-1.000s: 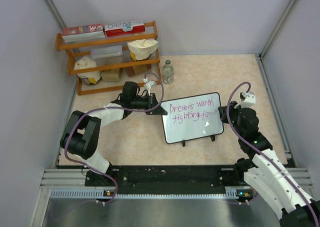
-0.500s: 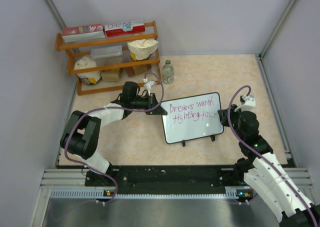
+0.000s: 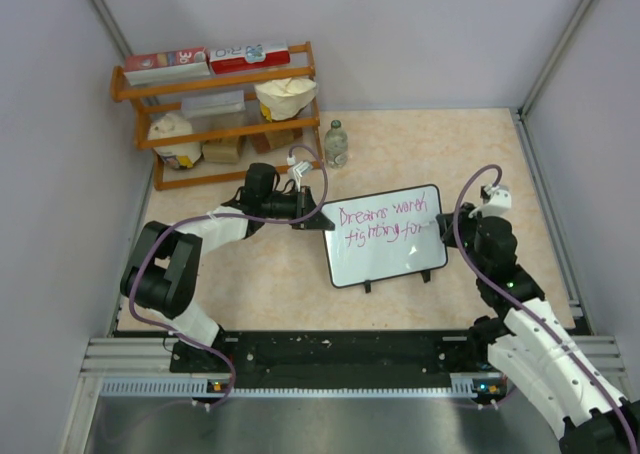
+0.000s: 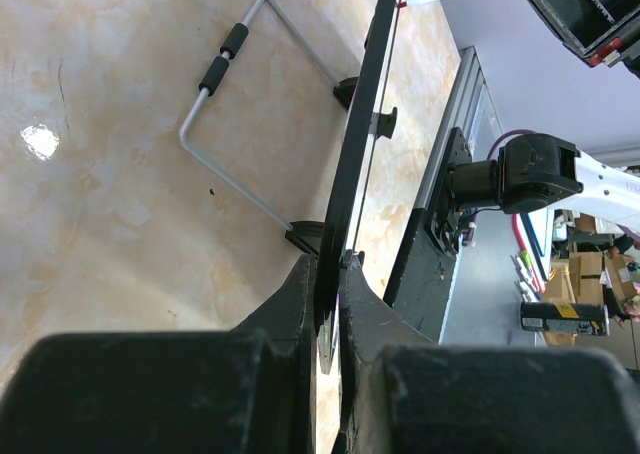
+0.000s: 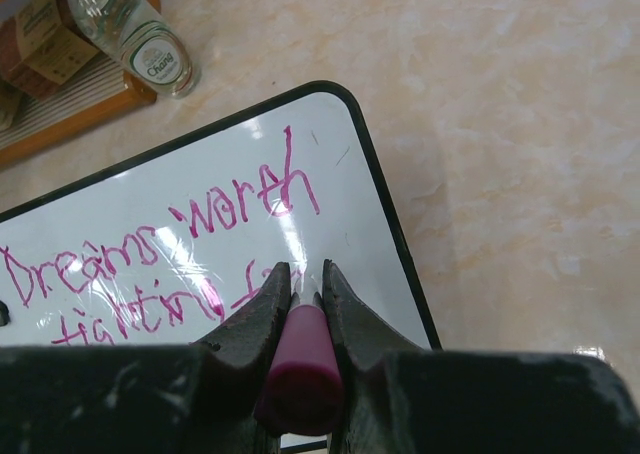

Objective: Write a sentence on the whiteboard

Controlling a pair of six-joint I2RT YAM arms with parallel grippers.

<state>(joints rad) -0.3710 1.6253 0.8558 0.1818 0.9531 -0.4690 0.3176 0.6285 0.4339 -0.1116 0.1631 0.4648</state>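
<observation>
**Board pinned left, marker at its right edge**

The whiteboard (image 3: 385, 259) stands propped right of centre, with worktop (image 3: 280, 284) showing between it and the near and right edges. Left gripper (image 3: 316, 221) is clamped on its left frame. Right gripper (image 5: 303, 274) squeezes a pink marker (image 5: 298, 369), tip at the board. The sentence (image 3: 390, 224) runs in two magenta lines, glare across them.
</observation>
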